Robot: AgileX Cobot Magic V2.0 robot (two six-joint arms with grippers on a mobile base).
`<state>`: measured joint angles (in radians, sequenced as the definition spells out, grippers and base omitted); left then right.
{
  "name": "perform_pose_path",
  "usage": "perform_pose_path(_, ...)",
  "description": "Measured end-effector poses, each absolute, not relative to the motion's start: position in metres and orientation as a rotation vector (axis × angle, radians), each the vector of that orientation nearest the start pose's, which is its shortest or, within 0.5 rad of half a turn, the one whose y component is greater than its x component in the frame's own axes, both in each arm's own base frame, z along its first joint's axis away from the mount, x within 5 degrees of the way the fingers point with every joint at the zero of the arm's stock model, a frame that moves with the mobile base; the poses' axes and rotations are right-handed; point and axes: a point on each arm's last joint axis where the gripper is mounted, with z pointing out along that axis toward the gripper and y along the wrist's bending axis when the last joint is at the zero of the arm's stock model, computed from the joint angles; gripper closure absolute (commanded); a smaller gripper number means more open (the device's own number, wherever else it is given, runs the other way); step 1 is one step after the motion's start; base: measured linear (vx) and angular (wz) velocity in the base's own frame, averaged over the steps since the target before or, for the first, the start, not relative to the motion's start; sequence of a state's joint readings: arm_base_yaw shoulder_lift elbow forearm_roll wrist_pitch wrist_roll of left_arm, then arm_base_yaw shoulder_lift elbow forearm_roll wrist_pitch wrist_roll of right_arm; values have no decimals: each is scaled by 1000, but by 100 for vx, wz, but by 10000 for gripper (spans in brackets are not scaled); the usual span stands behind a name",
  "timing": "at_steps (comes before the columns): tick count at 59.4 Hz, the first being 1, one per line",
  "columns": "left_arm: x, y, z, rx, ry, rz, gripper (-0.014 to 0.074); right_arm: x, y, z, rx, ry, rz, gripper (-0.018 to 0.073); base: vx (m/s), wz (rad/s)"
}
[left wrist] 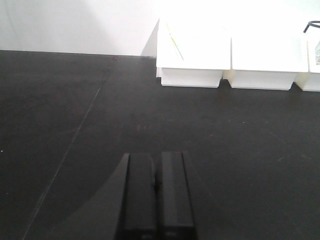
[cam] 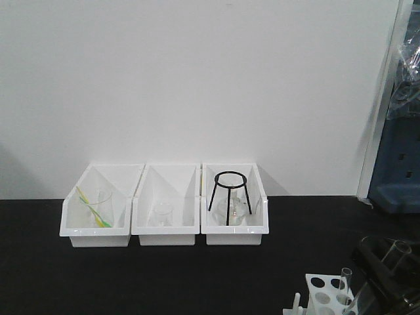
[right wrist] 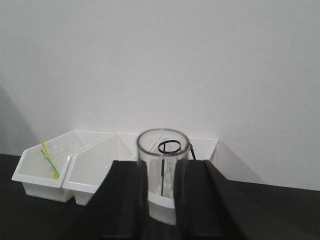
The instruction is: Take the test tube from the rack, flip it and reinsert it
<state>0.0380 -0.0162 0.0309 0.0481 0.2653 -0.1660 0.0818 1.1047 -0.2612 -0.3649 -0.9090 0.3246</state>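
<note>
- The left gripper [left wrist: 156, 200] hung low over the black table [cam: 131, 275], its two dark fingers pressed together with nothing between them.
- Three white bins [cam: 165, 216] stood in a row against the back wall. They held straws and clear glassware, and the rightmost one held a black wire stand [cam: 230, 197].
- The white rack [cam: 325, 292] sat at the front right edge of the table, only partly in view.
- The right gripper [right wrist: 161, 166] was clamped on a clear test tube [right wrist: 163, 175], open mouth up, close by the rack.
- The tube looked light, stiff, smooth and breakable. It was likely best held at mid-length with gentle pressure, because a hard squeeze could crack it and a loose one could let it slide.
</note>
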Motion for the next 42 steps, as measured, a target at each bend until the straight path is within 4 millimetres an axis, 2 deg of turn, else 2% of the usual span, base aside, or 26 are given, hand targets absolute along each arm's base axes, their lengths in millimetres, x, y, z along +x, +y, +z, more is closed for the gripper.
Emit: perform_pose_path(42,55,3,180,-148,1757,-48,603,212,43,214,-218,1538,362,568,0,0)
